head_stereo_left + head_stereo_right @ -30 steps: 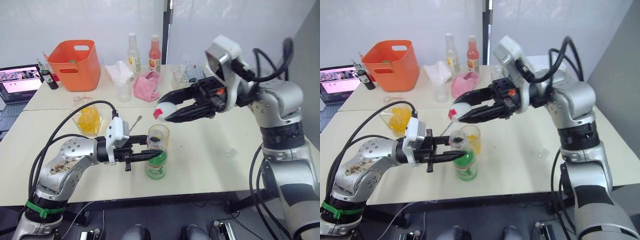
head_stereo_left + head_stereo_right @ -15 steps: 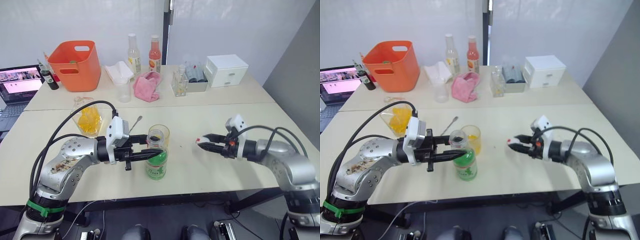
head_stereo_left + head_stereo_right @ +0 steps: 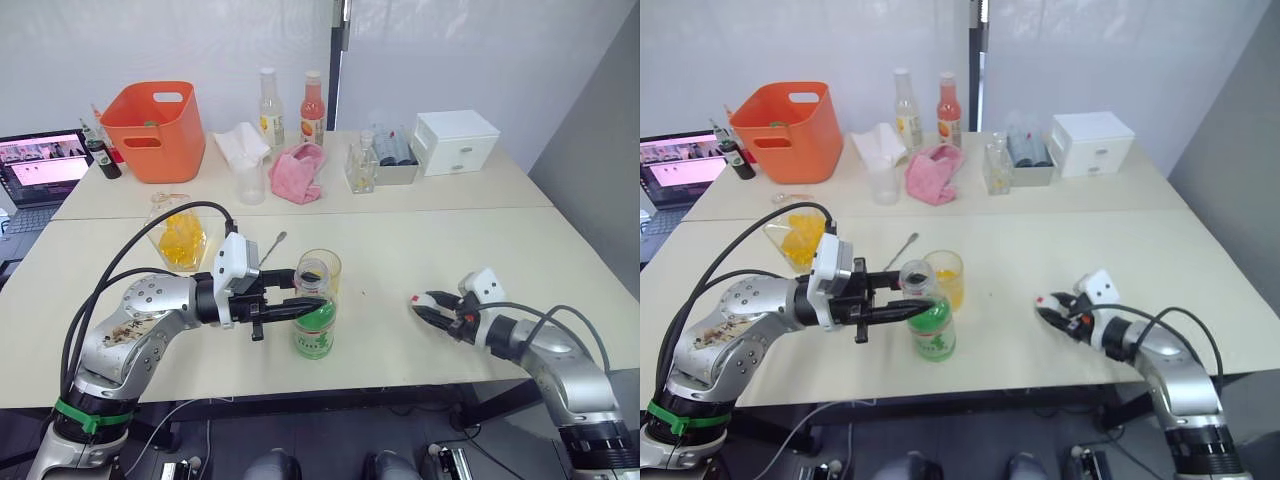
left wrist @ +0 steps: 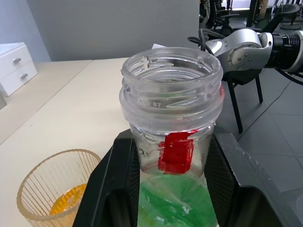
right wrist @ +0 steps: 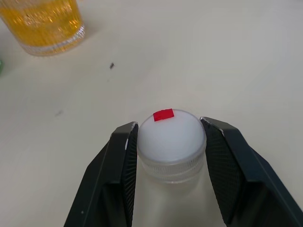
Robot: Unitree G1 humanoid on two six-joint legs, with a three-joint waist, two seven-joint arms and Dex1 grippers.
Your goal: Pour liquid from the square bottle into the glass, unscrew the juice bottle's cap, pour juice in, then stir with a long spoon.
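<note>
Standing near the front edge of the table (image 3: 400, 240), the juice bottle (image 3: 313, 325) is uncapped, and the left gripper (image 3: 305, 304) is clamped around its neck. The glass (image 3: 324, 272) with orange-yellow liquid stands just behind it, toward the table's middle. The square bottle (image 3: 177, 235) sits farther toward the left edge. Low over the front right part, the right gripper (image 5: 168, 142) pinches the juice bottle's cap (image 5: 171, 142).

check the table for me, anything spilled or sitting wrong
No spill shows. The juice bottle stands upright and uncapped between the left gripper's fingers; its cap sits between the right gripper's fingers, low over the table.
</note>
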